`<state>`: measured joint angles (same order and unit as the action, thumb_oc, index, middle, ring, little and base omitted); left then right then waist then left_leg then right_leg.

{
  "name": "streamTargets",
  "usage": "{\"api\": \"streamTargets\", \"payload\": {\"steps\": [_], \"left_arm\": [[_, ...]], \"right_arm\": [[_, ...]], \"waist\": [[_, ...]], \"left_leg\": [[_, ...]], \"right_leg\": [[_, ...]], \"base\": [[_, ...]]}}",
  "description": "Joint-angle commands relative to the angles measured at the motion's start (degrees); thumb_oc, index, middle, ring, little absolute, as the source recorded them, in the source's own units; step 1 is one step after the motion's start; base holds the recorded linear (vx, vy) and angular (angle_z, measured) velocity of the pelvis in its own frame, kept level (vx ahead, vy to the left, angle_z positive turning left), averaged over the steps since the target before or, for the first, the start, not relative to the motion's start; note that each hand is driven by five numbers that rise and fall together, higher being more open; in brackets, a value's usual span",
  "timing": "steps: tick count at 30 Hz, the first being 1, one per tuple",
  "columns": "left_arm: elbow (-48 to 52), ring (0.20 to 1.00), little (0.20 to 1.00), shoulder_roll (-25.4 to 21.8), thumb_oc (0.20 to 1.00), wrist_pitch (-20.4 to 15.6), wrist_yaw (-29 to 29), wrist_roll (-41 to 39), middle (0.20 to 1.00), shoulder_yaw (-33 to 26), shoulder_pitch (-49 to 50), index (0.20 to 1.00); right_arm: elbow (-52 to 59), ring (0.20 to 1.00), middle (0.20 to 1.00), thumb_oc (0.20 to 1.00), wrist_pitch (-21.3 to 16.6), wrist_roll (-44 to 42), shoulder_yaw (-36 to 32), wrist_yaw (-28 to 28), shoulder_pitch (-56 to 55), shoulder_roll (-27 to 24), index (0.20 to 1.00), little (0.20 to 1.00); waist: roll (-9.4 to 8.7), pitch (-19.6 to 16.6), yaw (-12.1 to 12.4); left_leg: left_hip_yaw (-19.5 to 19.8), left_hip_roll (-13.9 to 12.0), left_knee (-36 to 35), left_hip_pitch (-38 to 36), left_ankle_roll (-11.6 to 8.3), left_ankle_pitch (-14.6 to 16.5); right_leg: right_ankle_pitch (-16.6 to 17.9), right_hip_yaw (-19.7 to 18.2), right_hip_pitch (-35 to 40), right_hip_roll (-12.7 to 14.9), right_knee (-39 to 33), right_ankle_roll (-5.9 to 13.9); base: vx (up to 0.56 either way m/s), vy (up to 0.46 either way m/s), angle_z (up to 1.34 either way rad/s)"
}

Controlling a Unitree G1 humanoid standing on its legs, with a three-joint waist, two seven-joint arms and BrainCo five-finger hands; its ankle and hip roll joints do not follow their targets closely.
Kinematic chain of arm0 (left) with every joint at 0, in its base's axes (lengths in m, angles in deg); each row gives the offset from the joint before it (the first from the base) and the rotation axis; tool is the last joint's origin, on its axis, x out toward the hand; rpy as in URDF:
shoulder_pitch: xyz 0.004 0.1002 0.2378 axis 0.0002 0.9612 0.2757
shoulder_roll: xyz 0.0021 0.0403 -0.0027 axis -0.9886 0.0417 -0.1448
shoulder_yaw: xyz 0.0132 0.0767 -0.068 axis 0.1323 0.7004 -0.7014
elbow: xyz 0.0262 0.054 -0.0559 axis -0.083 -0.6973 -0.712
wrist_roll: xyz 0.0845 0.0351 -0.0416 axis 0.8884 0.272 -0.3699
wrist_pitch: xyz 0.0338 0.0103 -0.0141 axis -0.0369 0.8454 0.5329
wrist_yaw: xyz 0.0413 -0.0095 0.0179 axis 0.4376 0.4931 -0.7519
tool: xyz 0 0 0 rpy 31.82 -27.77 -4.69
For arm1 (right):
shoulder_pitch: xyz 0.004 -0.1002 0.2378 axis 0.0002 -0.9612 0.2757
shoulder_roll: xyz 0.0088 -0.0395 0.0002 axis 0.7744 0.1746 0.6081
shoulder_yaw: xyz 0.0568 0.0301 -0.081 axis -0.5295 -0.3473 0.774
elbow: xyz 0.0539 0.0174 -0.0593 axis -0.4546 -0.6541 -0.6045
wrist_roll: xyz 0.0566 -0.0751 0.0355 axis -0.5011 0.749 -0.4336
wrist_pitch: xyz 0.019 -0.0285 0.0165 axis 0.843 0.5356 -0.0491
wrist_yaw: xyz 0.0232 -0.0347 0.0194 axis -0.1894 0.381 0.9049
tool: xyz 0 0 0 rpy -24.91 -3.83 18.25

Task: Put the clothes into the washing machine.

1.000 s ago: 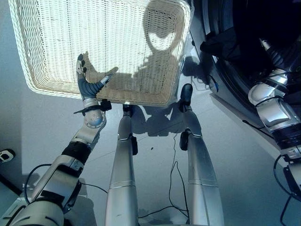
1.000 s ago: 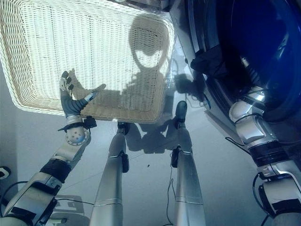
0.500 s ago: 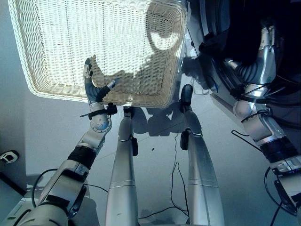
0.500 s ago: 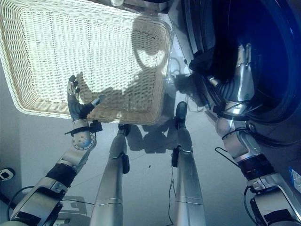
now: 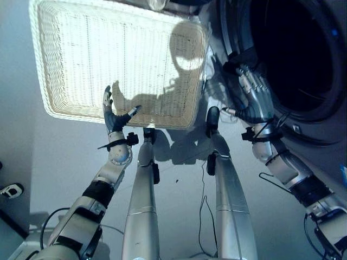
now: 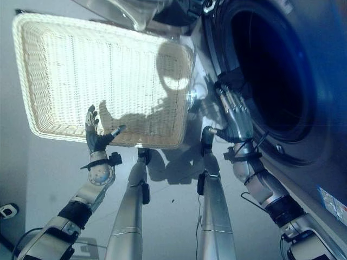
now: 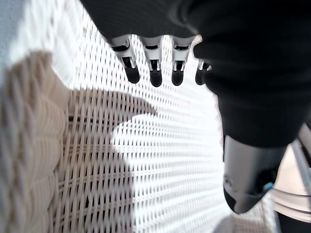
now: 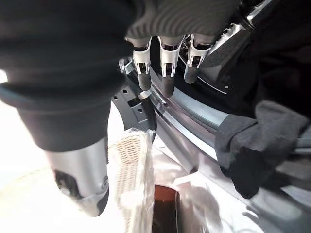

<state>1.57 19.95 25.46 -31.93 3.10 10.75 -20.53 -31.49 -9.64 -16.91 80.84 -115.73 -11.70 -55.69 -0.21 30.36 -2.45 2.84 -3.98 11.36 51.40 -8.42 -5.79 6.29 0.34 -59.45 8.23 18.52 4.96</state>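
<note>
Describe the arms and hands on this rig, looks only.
Both arms are silver-grey segmented shells with black bands at the joints. The left hand and right hand have silver fingers with dark tips and a separate thumb. A dark ribbed cover wraps the palm and thumb base of each hand, with a round silver joint cap just below.

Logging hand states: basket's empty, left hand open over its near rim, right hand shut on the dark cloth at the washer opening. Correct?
One thing is off: the right hand is not shut on the dark cloth. The right wrist view shows its fingers straight and holding nothing, with the cloth hanging over the washer's door rim apart from them. The basket is empty, and the left hand is open over its near rim.
</note>
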Motion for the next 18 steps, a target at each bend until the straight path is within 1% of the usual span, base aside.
{"api": "streamTargets", "payload": {"steps": [1, 3, 5, 7, 8, 9, 11, 12, 13, 14, 15, 17, 18], "left_arm": [[-0.3, 1.000, 1.000, 1.1, 1.000, -1.1, 1.8, 1.2, 1.000, -0.7, 2.5, 1.000], [-1.2, 1.000, 1.000, 1.1, 1.000, -1.1, 2.5, 0.8, 1.000, -0.5, 3.2, 1.000], [-3.2, 1.000, 1.000, 1.0, 1.000, -1.4, 4.3, 0.5, 1.000, -0.4, 5.7, 1.000], [-4.5, 1.000, 1.000, 0.9, 1.000, -1.0, 5.9, 0.6, 1.000, -0.7, 6.7, 1.000], [-6.5, 1.000, 1.000, 0.6, 1.000, 0.0, 8.6, 0.8, 1.000, -0.9, 8.7, 1.000], [-7.2, 1.000, 1.000, 0.4, 1.000, 0.2, 9.8, 0.8, 1.000, -1.0, 9.2, 1.000], [-10.0, 1.000, 1.000, 0.0, 1.000, 1.5, 13.7, 1.7, 1.000, -1.3, 11.6, 1.000], [-10.7, 1.000, 1.000, -0.2, 1.000, 2.2, 15.2, 1.8, 1.000, -1.4, 12.7, 1.000], [-10.8, 1.000, 1.000, -0.3, 1.000, 2.5, 15.7, 1.8, 1.000, -1.5, 12.9, 1.000], [-13.1, 1.000, 1.000, -0.7, 1.000, 3.4, 19.0, 1.7, 1.000, -1.9, 14.6, 1.000], [-15.0, 1.000, 1.000, -0.7, 1.000, 3.7, 20.9, 2.0, 1.000, -1.9, 16.0, 1.000], [-18.0, 1.000, 1.000, -0.3, 1.000, 4.9, 24.8, 3.3, 1.000, -2.0, 19.2, 1.000], [-18.9, 1.000, 1.000, -0.1, 1.000, 5.1, 26.1, 3.7, 1.000, -2.3, 20.1, 1.000]], "right_arm": [[0.5, 1.000, 1.000, 1.000, -4.3, -2.6, 2.7, 1.6, -2.0, 0.2, 1.000, 1.000], [-0.5, 1.000, 1.000, 1.000, -4.6, -3.7, 3.1, 1.8, -3.0, 0.4, 1.000, 1.000], [-2.9, 1.000, 1.000, 1.000, -5.8, -6.5, 3.2, 2.8, -5.5, 0.9, 1.000, 1.000], [-4.5, 1.000, 1.000, 1.000, -6.5, -8.0, 3.1, 3.5, -6.8, 1.4, 1.000, 1.000], [-6.8, 1.000, 1.000, 1.000, -6.2, -13.6, 3.0, 6.8, -9.0, 2.2, 1.000, 1.000], [-8.0, 1.000, 1.000, 1.000, -6.4, -15.3, 2.7, 7.6, -9.9, 2.7, 1.000, 1.000], [-11.6, 1.000, 1.000, 1.000, -4.9, -19.7, 1.7, 12.3, -12.8, 4.5, 1.000, 1.000], [-12.7, 1.000, 1.000, 1.000, -4.7, -21.3, 1.2, 13.6, -14.2, 5.2, 1.000, 1.000], [-13.0, 1.000, 1.000, 1.000, -4.4, -22.2, 1.0, 14.1, -14.5, 5.4, 1.000, 1.000], [-16.7, 1.000, 1.000, 1.000, -3.1, -25.0, -0.2, 17.9, -16.4, 7.2, 1.000, 1.000], [-19.9, 1.000, 1.000, 1.000, -3.6, -25.2, -0.7, 19.3, -17.7, 8.3, 1.000, 1.000], [-26.0, 1.000, 1.000, 1.000, -2.4, -28.8, -2.0, 23.3, -20.3, 10.1, 1.000, 1.000], [-28.6, 1.000, 1.000, 1.000, -2.8, -29.3, -2.6, 24.6, -21.0, 10.8, 1.000, 1.000]], "waist": [[1.11, -0.6, -0.3], [1.16, -0.6, -0.1], [1.21, -0.6, 0.3], [1.18, -0.6, 0.6], [1.12, -0.6, 1.1], [1.07, -0.6, 1.2], [1.03, -0.6, 1.6], [0.99, -0.6, 1.7], [0.96, -0.6, 1.7], [0.93, -0.6, 1.6], [1.02, -2.1, 1.6], [1.12, -5.8, 1.7], [1.13, -7.1, 1.9]], "left_leg": [[-3.1, 4.8, 0.1, -4.4, 6.15, 1.2], [-3.1, 4.6, -0.6, -6.7, 6.09, 1.3], [-3.4, 4.0, -2.7, -12.5, 5.67, 1.3], [-3.7, 3.7, -4.1, -15.8, 5.46, 1.3], [-3.9, 3.3, -5.9, -21.2, 5.08, 1.5], [-3.9, 3.3, -6.3, -23.0, 4.99, 1.6], [-3.9, 3.1, -8.0, -29.2, 4.68, 2.0], [-4.0, 3.1, -8.6, -31.7, 4.55, 2.3], [-4.0, 3.1, -8.7, -32.1, 4.53, 2.3], [-4.2, 2.9, -9.7, -36.6, 4.13, 2.5], [-4.3, 2.7, -10.7, -39.0, 3.93, 2.5], [-4.7, 2.3, -12.7, -43.7, 3.42, 2.7], [-4.8, 2.3, -13.0, -44.7, 3.39, 2.8]], "right_leg": [[0.5, 5.1, 7.7, -4.6, -2.7, 2.68], [0.4, 5.2, 9.8, -4.4, -3.2, 2.78], [0.2, 5.4, 15.2, -3.6, -4.7, 3.25], [0.0, 5.6, 18.1, -3.2, -5.6, 3.45], [-0.6, 6.0, 23.3, -2.6, -6.7, 3.75], [-0.9, 6.1, 25.0, -2.4, -7.0, 3.81], [-1.5, 6.4, 31.2, -1.9, -8.2, 3.91], [-1.9, 6.3, 33.7, -1.7, -8.7, 3.93], [-1.8, 6.3, 34.1, -1.6, -8.9, 3.93], [-2.1, 6.3, 39.0, -1.2, -10.3, 3.79], [-2.2, 6.5, 41.7, -1.1, -11.6, 3.68], [-2.3, 6.8, 47.2, -0.9, -14.6, 3.58], [-2.3, 6.9, 48.5, -0.8, -15.2, 3.59]], "base": [[-0.07, 0.019, 0.00], [-0.05, 0.012, -0.02], [-0.05, 0.005, -0.02], [-0.04, 0.008, 0.00], [-0.05, 0.016, 0.02], [-0.03, 0.020, 0.05], [0.02, 0.023, 0.07], [0.03, 0.018, 0.05], [0.03, 0.026, 0.04], [0.06, 0.039, 0.05], [0.13, 0.047, 0.10], [0.16, 0.022, 0.12], [0.11, 0.005, 0.10]]}}
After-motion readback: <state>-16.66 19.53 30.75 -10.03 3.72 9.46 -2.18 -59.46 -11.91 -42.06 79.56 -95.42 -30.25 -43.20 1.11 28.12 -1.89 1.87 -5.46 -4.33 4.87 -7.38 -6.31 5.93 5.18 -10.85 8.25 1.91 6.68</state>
